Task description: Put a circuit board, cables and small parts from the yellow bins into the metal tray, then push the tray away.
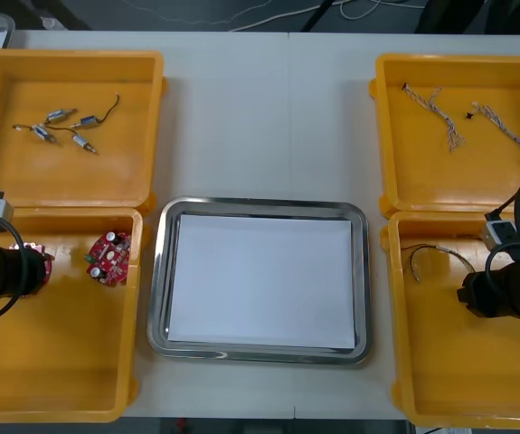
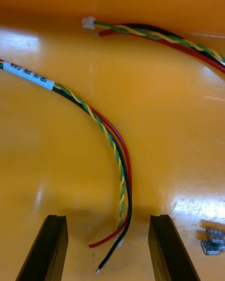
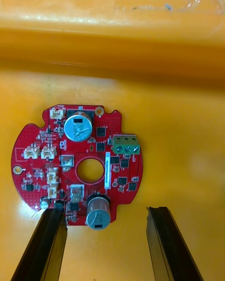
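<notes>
The left gripper (image 3: pixel 107 210) is being held open and empty over a circuit board (image 3: pixel 77 164) at the metal tray's (image 1: pixel 156 271) nine o'clock, ready for closing; the right gripper (image 2: pixel 108 218), likewise open, is straddling a cable (image 2: pixel 115 154) at three o'clock.

Light: bright and even, from overhead; the desk (image 1: pixel 269 117) looks pale and flat.
Glare: white patches on the right near bin (image 2: pixel 197 201) floor; a shiny band along the left near bin (image 3: pixel 112 23) wall; the metal tray (image 1: pixel 156 298) rim gleams.
Shadows: soft and faint, one between the right claw (image 2: pixel 108 218) fingers, a thin one at the circuit board (image 3: pixel 77 164) edge.
</notes>
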Controlling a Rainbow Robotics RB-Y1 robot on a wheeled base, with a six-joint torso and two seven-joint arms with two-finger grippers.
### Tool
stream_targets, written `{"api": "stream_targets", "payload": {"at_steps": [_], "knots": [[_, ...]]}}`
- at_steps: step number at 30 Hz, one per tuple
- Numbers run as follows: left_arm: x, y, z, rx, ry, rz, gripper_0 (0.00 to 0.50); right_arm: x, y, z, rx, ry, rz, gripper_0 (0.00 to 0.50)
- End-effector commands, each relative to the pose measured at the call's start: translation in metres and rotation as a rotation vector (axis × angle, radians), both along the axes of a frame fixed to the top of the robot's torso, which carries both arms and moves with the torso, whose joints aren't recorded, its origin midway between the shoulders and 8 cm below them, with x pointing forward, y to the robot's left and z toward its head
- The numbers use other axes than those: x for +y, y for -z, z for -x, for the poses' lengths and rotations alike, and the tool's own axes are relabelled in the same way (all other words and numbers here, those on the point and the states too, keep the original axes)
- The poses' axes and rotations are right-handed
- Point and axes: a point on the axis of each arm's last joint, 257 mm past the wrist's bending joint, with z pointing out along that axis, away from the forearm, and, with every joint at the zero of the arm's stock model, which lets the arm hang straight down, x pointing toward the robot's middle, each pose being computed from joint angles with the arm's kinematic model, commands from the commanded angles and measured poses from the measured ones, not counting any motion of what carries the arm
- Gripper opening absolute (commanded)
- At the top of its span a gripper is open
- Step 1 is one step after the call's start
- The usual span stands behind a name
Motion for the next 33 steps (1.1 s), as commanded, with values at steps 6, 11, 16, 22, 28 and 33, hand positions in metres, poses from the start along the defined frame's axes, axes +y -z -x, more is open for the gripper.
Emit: {"api": "stream_targets", "payload": {"at_steps": [6, 11, 16, 22, 28, 33], "knots": [[-0.003, 0.028, 0.006, 0.025, 0.059, -0.015, 0.5, 0.005, 0.013, 0.007, 0.017, -0.031, 0.001, 0.5], [-0.001, 0.03, 0.007, 0.028, 0.058, -0.02, 0.477, 0.005, 0.016, 0.007, 0.016, -0.034, 0.008, 0.5], [0.0, 0.032, 0.01, 0.036, 0.057, -0.022, 0.389, 0.007, 0.017, 0.007, 0.015, -0.034, 0.006, 0.5], [0.004, 0.036, 0.016, 0.047, 0.056, -0.033, 0.245, 0.01, 0.019, 0.008, 0.017, -0.04, 0.004, 0.451], [0.007, 0.037, 0.018, 0.053, 0.058, -0.044, 0.184, 0.01, 0.019, 0.007, 0.014, -0.037, 0.007, 0.144], [0.007, 0.039, 0.02, 0.059, 0.061, -0.045, 0.0, 0.009, 0.019, 0.007, 0.015, -0.034, 0.005, 0.0]]}}
